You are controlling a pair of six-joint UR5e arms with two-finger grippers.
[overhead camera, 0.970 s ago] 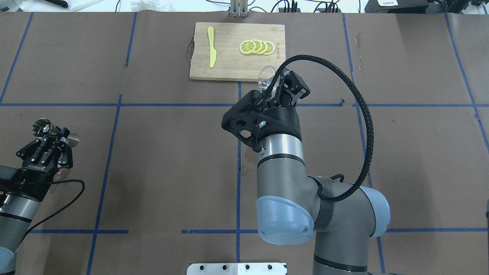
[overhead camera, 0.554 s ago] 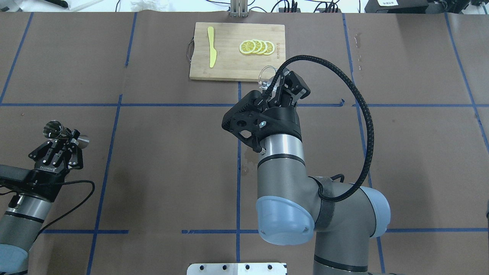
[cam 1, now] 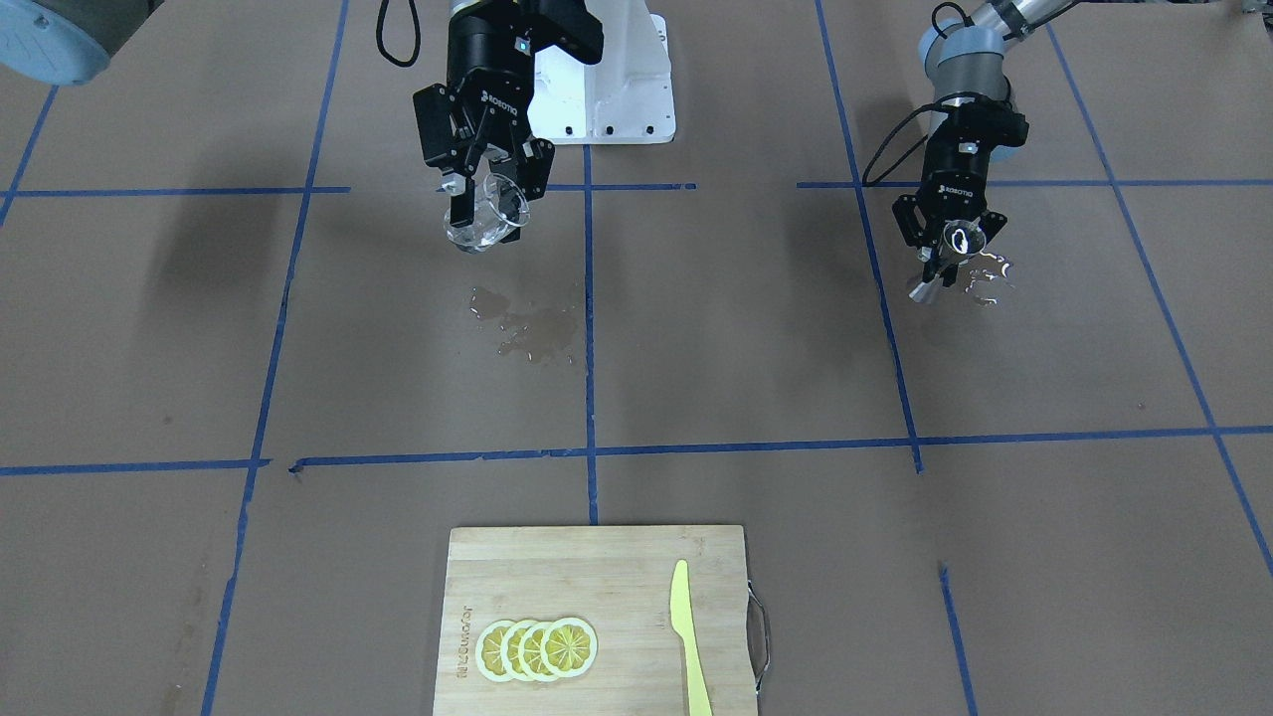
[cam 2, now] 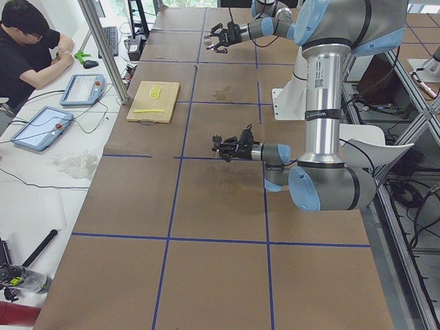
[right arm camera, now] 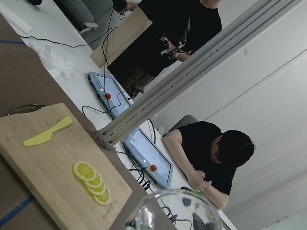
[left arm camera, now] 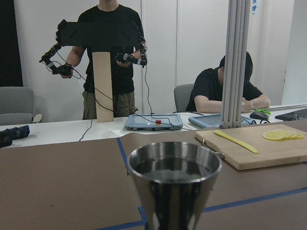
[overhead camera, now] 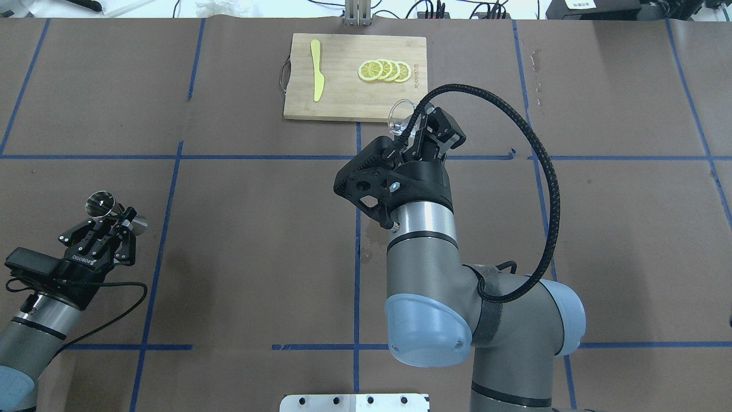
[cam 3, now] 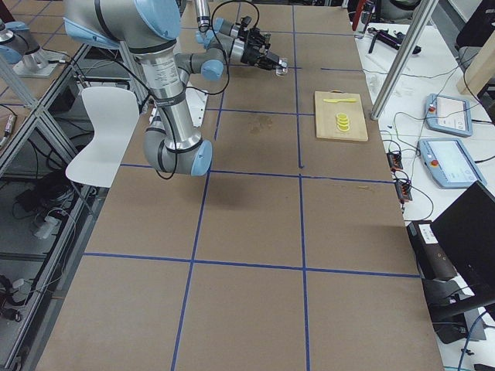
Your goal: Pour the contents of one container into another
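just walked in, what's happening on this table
Two robot arms are set up for a pour. The left tool holds a steel measuring cup; the right tool grips a clear glass, tipped, above the table. They are far apart, so nothing is being poured right now. A wet patch lies on the paper near the glass. A cutting board with lemon slices and a yellow knife sits aside.

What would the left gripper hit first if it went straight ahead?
Probably nothing on the table: the left gripper, holding the metal cup, points level above it, the cutting board off to its right. Depth beyond is unclear.
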